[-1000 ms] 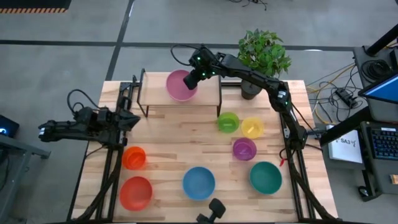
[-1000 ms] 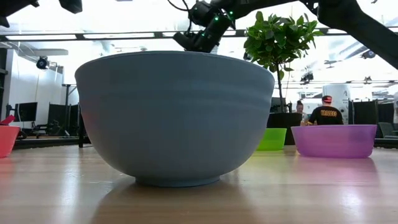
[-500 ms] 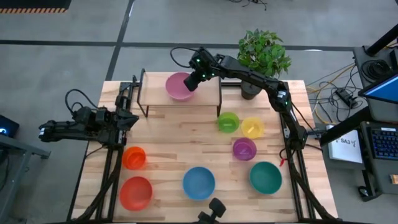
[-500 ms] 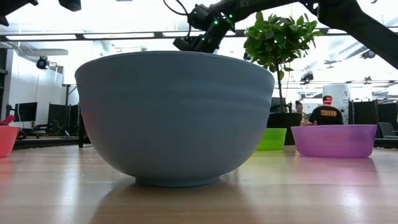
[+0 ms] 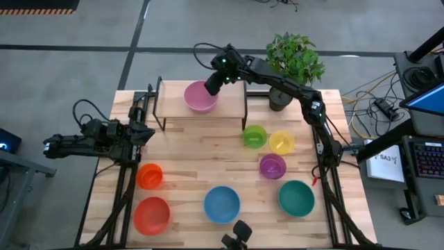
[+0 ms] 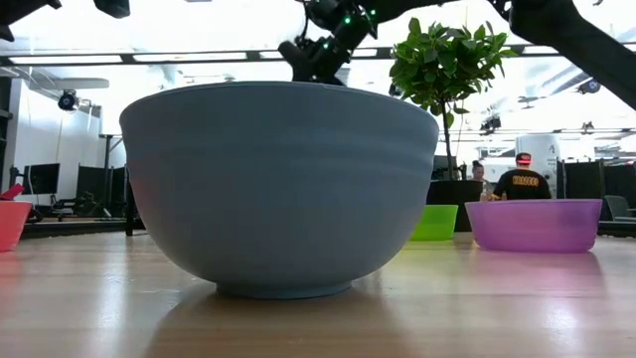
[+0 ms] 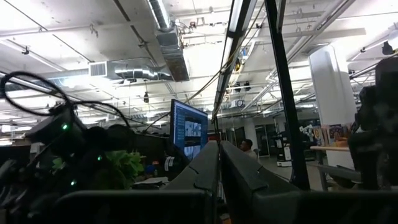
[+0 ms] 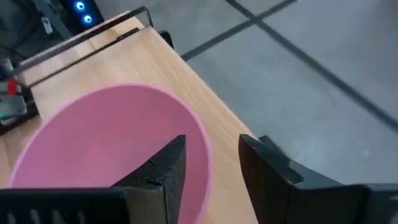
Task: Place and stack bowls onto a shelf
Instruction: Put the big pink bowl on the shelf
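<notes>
The right end effector (image 5: 210,85) hangs released above the pink bowl (image 5: 200,97) on the shelf (image 5: 236,107); the left end effector (image 5: 147,132) is clenched; no writing is readable.

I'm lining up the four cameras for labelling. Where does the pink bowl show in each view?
High view: pink bowl on the shelf, upper middle, under the right gripper.
Low view: not visible; the blue bowl fills the foreground.
Left wrist view: not in it.
Right wrist view: pink bowl fills the lower left, its rim between the open fingers.
Shared landmark: the right gripper, seen in the high, low and right wrist views.
</notes>
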Tool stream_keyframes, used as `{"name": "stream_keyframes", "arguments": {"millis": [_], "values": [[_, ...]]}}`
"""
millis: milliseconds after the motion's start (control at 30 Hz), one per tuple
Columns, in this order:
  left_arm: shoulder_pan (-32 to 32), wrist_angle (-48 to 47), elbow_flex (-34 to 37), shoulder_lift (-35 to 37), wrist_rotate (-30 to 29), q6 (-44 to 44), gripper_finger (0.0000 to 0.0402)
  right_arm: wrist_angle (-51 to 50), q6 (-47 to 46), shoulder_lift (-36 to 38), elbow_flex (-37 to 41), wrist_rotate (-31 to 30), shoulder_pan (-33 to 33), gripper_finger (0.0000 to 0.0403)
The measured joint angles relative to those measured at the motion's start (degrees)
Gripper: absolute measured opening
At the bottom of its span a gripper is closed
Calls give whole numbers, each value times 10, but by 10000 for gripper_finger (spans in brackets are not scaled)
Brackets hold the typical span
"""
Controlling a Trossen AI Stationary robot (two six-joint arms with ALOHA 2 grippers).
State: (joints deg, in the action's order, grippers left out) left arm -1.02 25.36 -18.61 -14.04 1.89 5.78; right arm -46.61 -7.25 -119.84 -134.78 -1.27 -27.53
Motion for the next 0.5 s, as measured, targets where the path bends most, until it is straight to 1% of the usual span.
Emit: {"name": "stream_keyframes", "arguments": {"millis": [67,167,267,400,500], "values": [[0,-1,0,0,0,0,0,-10,30,9,0,-5,8,135],[0,-1,0,-1,0,1,0,-53,72,25,0,-11,22,119],[0,-4,0,-2,-12,13,0,-103,103,29,0,-54,42,90],[0,-17,0,-5,-69,19,0,-163,126,19,0,-135,70,43],[0,-30,0,-7,-109,27,0,-185,128,3,1,-163,85,15]]}}
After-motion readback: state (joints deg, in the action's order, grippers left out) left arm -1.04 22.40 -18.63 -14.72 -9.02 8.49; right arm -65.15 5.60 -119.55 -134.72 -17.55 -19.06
